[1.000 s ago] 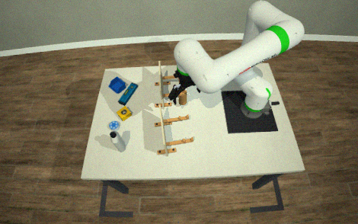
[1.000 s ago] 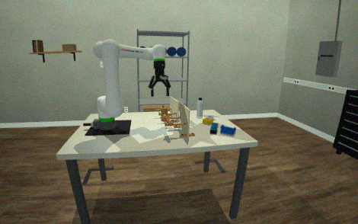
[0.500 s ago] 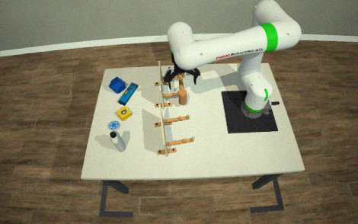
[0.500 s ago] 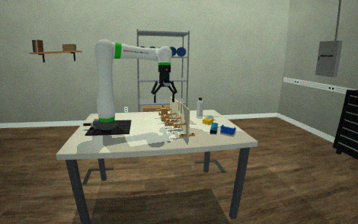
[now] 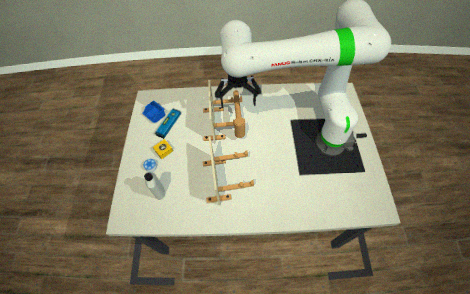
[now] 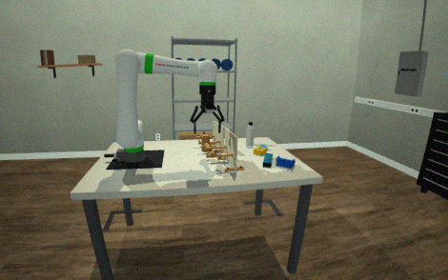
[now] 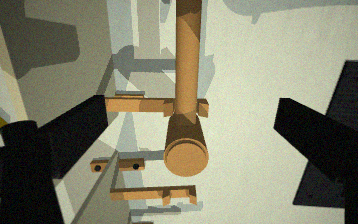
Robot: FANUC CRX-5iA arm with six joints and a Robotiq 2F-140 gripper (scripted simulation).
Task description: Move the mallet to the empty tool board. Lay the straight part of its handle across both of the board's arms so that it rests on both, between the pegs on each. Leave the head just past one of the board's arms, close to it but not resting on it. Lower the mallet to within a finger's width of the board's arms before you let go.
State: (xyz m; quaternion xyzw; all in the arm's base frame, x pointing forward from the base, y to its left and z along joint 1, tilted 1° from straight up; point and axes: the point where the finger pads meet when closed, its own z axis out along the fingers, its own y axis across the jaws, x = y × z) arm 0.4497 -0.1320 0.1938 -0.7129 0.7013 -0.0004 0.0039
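Note:
The wooden mallet (image 5: 238, 114) lies across the two arms of the far tool board, with its head (image 5: 240, 129) just past the nearer arm. In the wrist view its handle (image 7: 188, 55) runs up the frame and its head (image 7: 186, 149) is in the middle. My gripper (image 5: 238, 91) is open and empty. It hangs above the mallet, with a finger on either side in the wrist view (image 7: 195, 130), and also shows in the exterior view (image 6: 207, 118). The empty tool board's arms (image 5: 227, 158) (image 5: 236, 186) stick out nearer the table's front.
A thin upright panel (image 5: 214, 145) backs each board. Left of them are a blue box (image 5: 153, 111), a blue bar (image 5: 167, 123), a yellow box (image 5: 163, 148), a blue disc (image 5: 149, 163) and a bottle (image 5: 153, 185). The arm's base stands on a black mat (image 5: 327, 147).

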